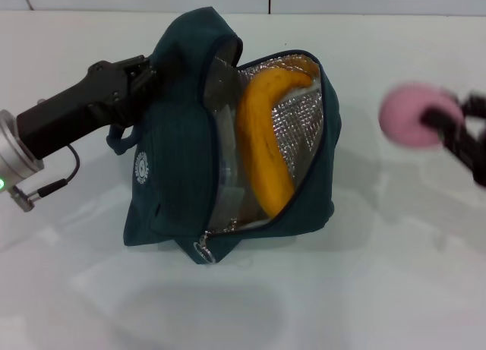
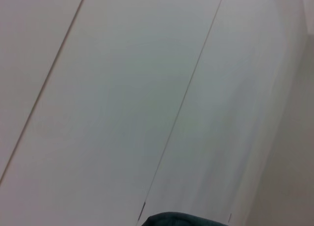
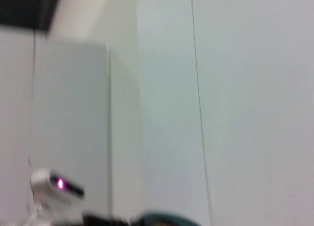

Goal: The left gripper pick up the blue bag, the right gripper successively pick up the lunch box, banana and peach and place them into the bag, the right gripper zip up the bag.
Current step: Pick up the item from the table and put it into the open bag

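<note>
The blue bag (image 1: 178,137) stands open on the white table, its silver foil lining showing. The banana (image 1: 262,137) stands on end inside it, and the clear lunch box (image 1: 226,184) shows behind the banana in the bag. My left gripper (image 1: 144,70) is shut on the bag's upper left edge and holds it up. My right gripper (image 1: 448,126) is at the far right, above the table, shut on the pink peach (image 1: 414,115). A sliver of the bag shows in the left wrist view (image 2: 184,219) and in the right wrist view (image 3: 162,219).
The white table (image 1: 364,289) spreads around the bag. The bag's zipper pull (image 1: 203,250) hangs at its front lower corner. A white wall with seams fills both wrist views; a small device with a pink light (image 3: 56,184) shows in the right wrist view.
</note>
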{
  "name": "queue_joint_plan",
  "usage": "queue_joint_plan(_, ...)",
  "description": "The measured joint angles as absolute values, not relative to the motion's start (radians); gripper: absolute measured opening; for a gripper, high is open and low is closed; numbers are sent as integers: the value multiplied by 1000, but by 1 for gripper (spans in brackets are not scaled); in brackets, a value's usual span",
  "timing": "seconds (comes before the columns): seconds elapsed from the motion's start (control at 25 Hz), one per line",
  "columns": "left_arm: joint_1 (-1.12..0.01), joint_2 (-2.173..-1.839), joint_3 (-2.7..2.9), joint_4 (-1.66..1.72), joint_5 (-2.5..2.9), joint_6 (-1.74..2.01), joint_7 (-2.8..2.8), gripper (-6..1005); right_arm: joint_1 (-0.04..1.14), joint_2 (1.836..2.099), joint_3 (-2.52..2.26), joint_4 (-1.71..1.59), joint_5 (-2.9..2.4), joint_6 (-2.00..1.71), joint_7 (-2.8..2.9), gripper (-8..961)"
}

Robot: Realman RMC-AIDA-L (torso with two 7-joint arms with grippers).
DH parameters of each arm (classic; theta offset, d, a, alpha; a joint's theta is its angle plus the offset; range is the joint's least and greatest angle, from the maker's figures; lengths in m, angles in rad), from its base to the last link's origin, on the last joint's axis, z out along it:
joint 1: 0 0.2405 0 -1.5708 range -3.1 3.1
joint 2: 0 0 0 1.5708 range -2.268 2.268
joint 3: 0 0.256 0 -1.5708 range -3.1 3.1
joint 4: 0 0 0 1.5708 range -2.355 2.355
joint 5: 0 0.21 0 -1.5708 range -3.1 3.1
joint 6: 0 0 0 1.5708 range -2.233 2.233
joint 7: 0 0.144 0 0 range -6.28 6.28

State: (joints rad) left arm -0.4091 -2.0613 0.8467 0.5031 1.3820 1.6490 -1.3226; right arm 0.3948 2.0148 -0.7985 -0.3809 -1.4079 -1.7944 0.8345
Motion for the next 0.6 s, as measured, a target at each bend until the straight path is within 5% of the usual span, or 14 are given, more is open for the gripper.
queue_joint_plan(0.6, -430, -2062, 847, 503, 1382, 1649, -1313, 39, 714, 2023, -1114, -514, -1375, -1565, 1207, 199)
